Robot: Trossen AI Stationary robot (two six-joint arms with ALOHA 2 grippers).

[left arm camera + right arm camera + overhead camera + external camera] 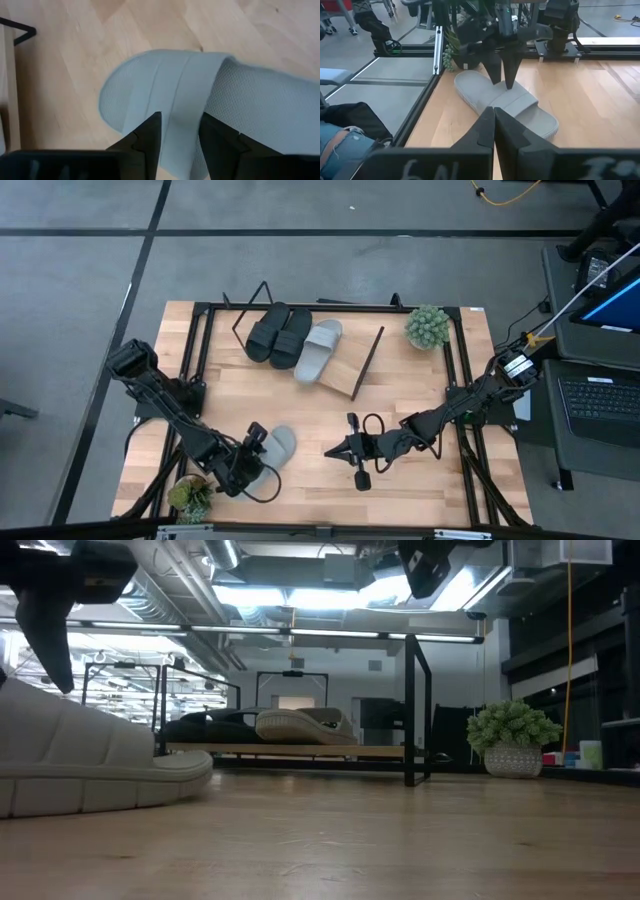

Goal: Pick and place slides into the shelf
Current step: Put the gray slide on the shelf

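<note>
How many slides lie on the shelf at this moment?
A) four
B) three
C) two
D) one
B: two black slides and one grey slide lie on the shelf; the other grey slide is on the table under the left gripper.

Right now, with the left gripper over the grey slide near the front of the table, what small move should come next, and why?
Probably lower and close the left gripper: its open fingers straddle the strap of the grey slide but seem not yet clamped. The shelf holds three slides, and the right gripper waits shut nearby.
</note>
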